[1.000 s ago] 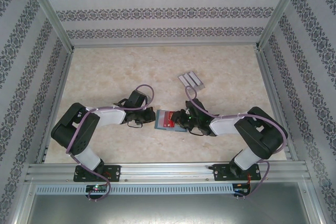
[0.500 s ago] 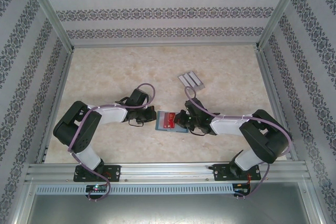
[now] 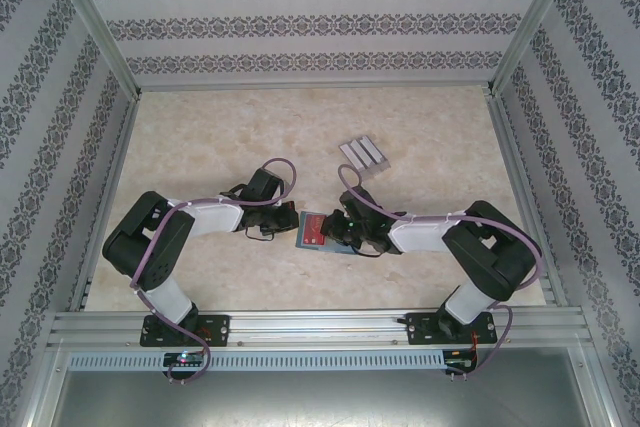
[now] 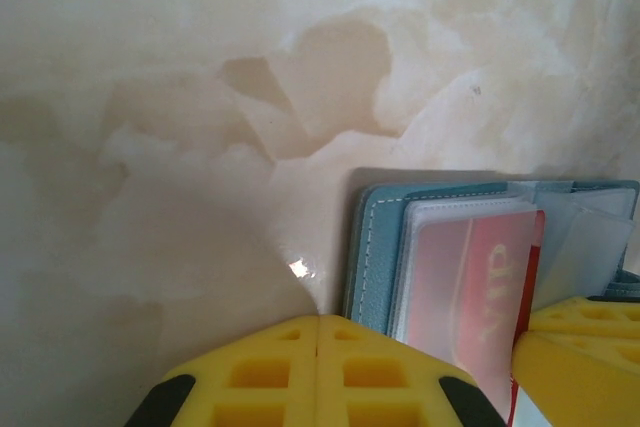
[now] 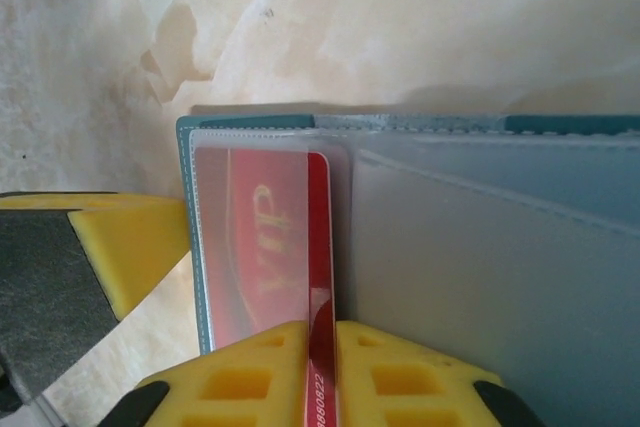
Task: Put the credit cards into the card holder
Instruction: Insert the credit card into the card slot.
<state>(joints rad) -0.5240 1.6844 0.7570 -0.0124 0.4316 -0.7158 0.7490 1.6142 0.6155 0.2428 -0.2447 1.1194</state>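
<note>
The teal card holder (image 3: 300, 238) lies open on the table between my two grippers. A red credit card (image 3: 314, 229) marked VIP sits mostly inside its clear left sleeve, with a strip of its right edge showing (image 5: 318, 237). My right gripper (image 3: 338, 231) stands at the card's right edge. Its jaws are a narrow gap apart, and the card's printed face shows through the gap. My left gripper (image 3: 291, 219) is shut with nothing in it (image 4: 318, 322). It sits at the outer left edge of the holder (image 4: 378, 247), beside the sleeved card (image 4: 485, 277).
A pale grey three-ribbed piece (image 3: 363, 153) lies on the marbled table (image 3: 220, 137) behind the right arm. Patterned walls and metal rails close in the table on all sides. The two grippers are very close together at the holder.
My right gripper has moved a little left toward the holder, and the red card sits further into the sleeve. The left gripper has stayed shut at the holder's left edge.
</note>
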